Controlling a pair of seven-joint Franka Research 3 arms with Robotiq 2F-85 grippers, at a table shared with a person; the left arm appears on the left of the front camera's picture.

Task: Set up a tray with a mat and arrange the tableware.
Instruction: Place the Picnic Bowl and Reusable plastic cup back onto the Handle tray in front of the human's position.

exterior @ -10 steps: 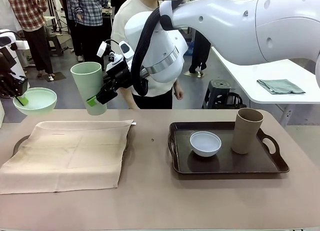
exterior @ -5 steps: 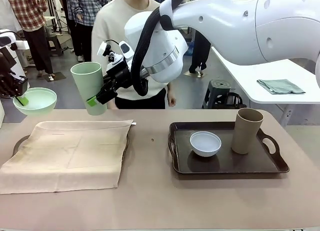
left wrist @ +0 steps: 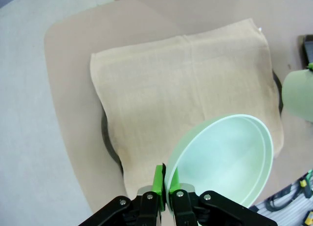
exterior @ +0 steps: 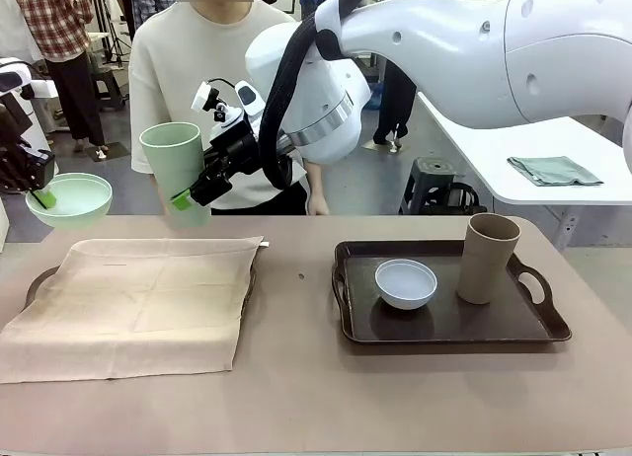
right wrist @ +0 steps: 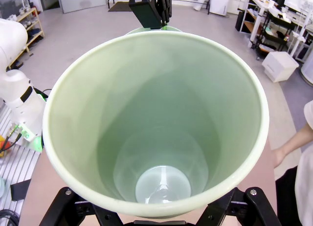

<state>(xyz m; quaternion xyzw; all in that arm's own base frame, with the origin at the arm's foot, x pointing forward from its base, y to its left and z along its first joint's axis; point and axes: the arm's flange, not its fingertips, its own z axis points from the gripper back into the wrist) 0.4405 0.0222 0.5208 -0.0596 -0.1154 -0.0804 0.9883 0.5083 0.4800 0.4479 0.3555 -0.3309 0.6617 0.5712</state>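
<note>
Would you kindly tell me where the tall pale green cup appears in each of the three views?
Front view: green cup upper left, held by the right tool.
Left wrist view: cup at the right edge, cut off.
Right wrist view: cup mouth-on, centre.
Shared landmark: the left tool gripping the green bowl.

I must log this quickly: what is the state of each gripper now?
Left gripper: shut on the rim of the pale green bowl.
Right gripper: holding the tall pale green cup.

Front across table (exterior: 296, 407); left wrist above mat (exterior: 138, 298)
</note>
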